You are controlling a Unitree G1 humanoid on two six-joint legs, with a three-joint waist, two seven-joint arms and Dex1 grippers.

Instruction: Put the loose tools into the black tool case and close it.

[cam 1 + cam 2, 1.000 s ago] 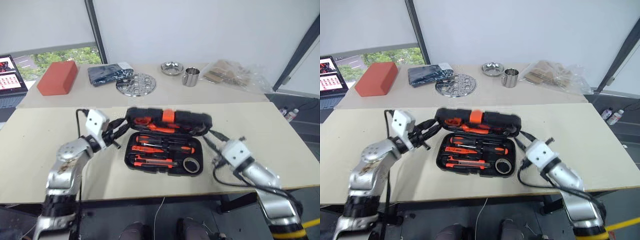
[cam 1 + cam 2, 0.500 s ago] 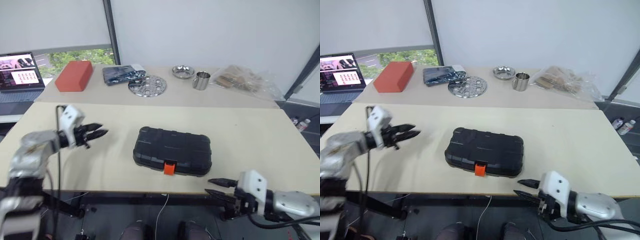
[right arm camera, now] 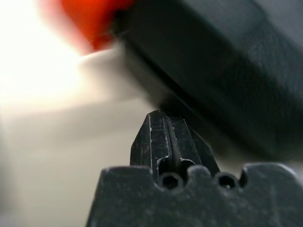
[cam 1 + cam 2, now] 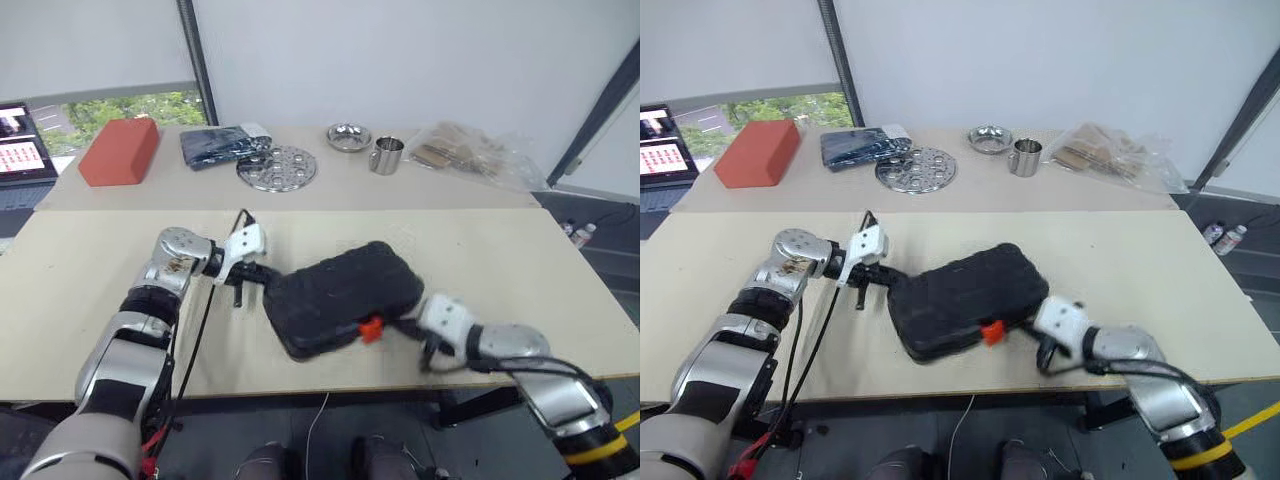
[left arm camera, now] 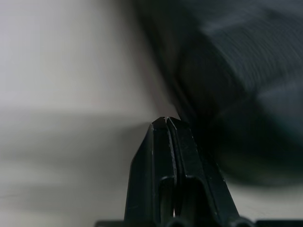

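Note:
The black tool case lies closed and skewed on the near table, its orange latch facing the front edge. The loose tools are out of view. My left gripper is shut, its tips against the case's left end; the left wrist view shows the closed fingertips right beside the dark case. My right gripper is shut too, low at the case's front right corner just beside the latch. In the right wrist view its tips sit under the case edge, with the latch close by.
On the far table stand a red block, a dark folded cloth, a perforated steel disc, a steel bowl, a steel mug and a clear plastic bag. A laptop sits far left.
The case, open with tools a second ago, lay closed half a second ago and has now turned askew. Both grippers came in from the sides to the case and shut.

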